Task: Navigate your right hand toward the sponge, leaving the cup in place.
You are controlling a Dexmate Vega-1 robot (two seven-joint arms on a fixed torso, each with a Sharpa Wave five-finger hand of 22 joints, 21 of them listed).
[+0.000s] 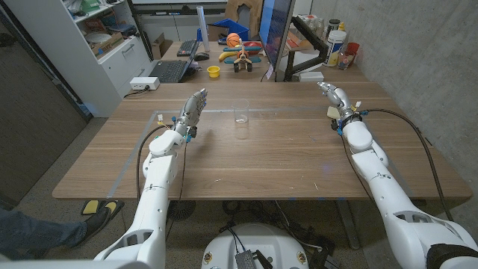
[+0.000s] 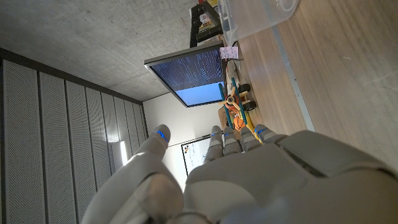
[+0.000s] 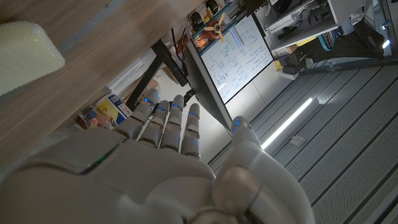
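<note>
Holding my right hand point(image 1: 334, 99), fingers extended and empty, near the pale sponge point(image 3: 28, 55) just beside it on the table; looks light and squashy, so I'd pinch its sides, cup point(image 1: 240, 113) untouched mid-table.

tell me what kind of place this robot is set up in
Probably a robotics lab or office workroom. Behind the wooden table stands a large monitor on an arm, a desk with a laptop and colourful toys, plus white shelving across from a bare concrete wall.
</note>
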